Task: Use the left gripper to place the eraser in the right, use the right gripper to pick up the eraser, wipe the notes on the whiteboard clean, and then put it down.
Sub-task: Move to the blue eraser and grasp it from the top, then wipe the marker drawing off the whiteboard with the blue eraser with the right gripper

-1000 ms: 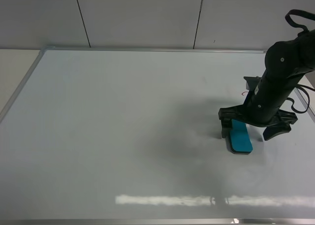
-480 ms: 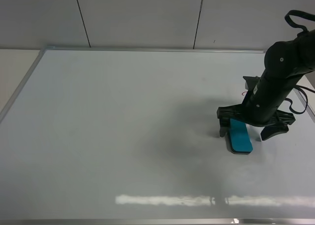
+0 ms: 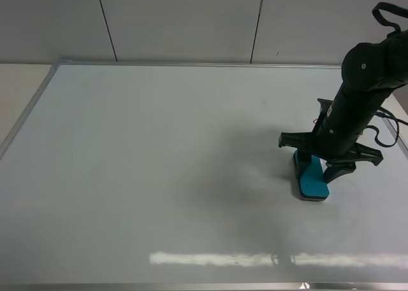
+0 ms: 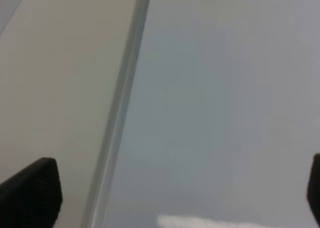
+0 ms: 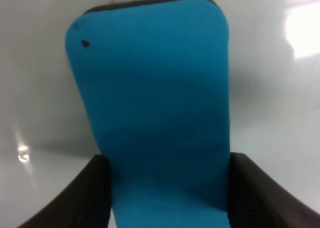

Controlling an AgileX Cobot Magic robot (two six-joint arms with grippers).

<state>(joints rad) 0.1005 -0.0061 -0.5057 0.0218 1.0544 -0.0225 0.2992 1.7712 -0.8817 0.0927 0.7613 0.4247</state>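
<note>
your black two-fingered right gripper (image 3: 317,167) is clamped across the long sides of the flat teal-blue eraser (image 5: 150,88), lying near the right edge of the glossy white whiteboard (image 3: 159,144); it looks light and slightly soft, so pinch gently mid-length.

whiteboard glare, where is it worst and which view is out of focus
Exterior high: a bright reflected streak along the near edge of the whiteboard, a soft grey shadow left of the eraser. Right wrist: one blown-out patch on the board beside the eraser. Left wrist: softest, the board's frame blurred, a faint streak.
</note>
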